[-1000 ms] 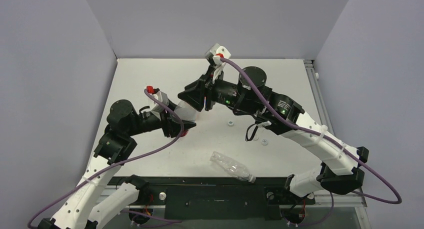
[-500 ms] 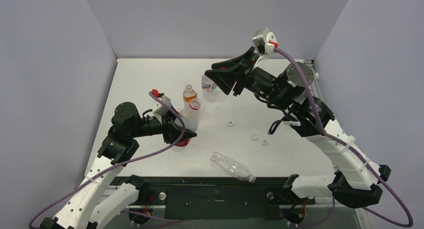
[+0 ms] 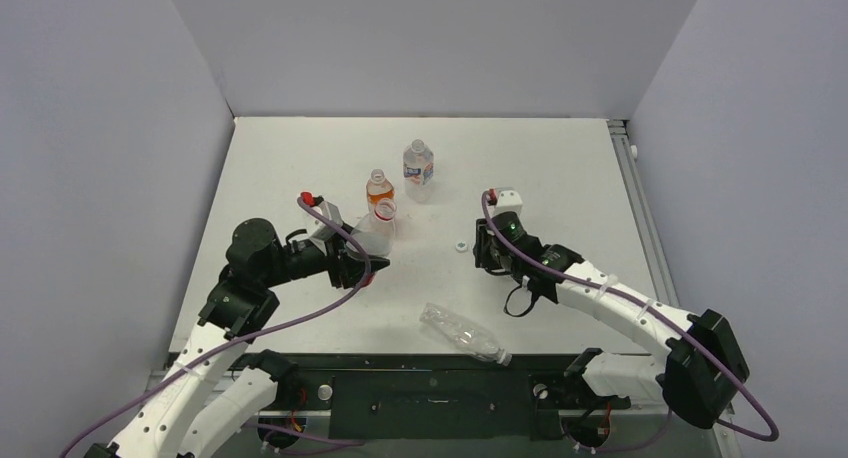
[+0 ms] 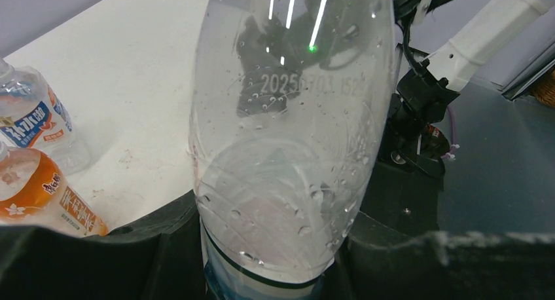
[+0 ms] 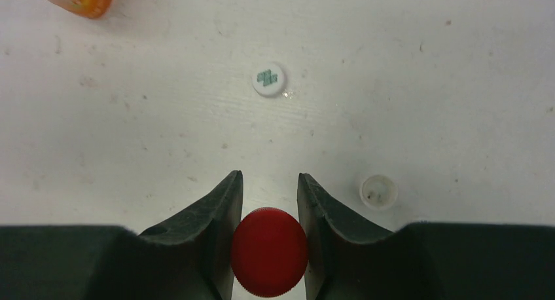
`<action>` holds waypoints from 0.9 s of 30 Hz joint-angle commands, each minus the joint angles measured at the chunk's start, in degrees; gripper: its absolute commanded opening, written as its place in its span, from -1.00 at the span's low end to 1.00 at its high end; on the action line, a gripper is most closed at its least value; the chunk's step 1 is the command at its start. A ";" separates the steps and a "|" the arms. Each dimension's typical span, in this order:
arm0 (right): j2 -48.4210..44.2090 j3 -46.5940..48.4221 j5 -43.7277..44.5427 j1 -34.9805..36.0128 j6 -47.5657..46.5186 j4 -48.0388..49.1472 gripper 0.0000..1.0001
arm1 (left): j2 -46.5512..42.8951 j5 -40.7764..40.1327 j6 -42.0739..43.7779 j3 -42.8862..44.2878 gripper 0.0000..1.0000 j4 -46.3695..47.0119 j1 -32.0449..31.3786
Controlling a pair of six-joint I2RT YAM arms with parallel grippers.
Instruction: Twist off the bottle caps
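My left gripper [image 3: 362,263] is shut on the lower body of an upright clear bottle [image 3: 375,236] whose neck is open; in the left wrist view this bottle [image 4: 288,149] fills the space between the jaws. My right gripper [image 5: 269,179] is shut on the bright red cap [image 5: 269,251] and holds it low over the table. In the top view the right gripper [image 3: 484,250] sits just right of a whitish cap [image 3: 458,246]. The right wrist view shows a whitish cap with a green mark [image 5: 268,79] ahead and an upturned whitish cap [image 5: 378,190] to the right.
An orange bottle [image 3: 379,188] and a clear labelled bottle [image 3: 418,163] stand behind the held bottle, both without caps. A crushed clear bottle [image 3: 465,333] lies near the front edge. Grey walls enclose the white table [image 3: 560,168].
My right arm has swung from the held bottle's top, up over the table, then down towards the table by the loose whitish caps. The left arm has lowered the bottle slightly.
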 commanded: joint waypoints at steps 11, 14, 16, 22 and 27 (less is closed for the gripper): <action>12.69 -9.96 7.39 4.86 8.51 20.55 -0.65 | 0.51 -0.77 0.66 -0.49 -0.68 4.14 0.29; 14.80 -10.26 9.01 6.39 9.65 21.16 -0.54 | 1.16 -0.67 0.95 -0.45 -0.68 4.33 0.29; 14.93 -10.77 9.66 6.72 10.29 21.65 -0.44 | 1.39 -0.65 1.15 -0.40 -0.68 4.34 0.29; 11.37 -10.96 10.37 7.22 9.45 20.09 -0.01 | 1.75 -0.69 1.33 -0.59 -0.68 4.34 0.29; 3.75 -6.39 8.55 7.73 6.43 14.64 0.44 | 1.97 -0.89 1.44 -0.79 -0.68 4.75 0.29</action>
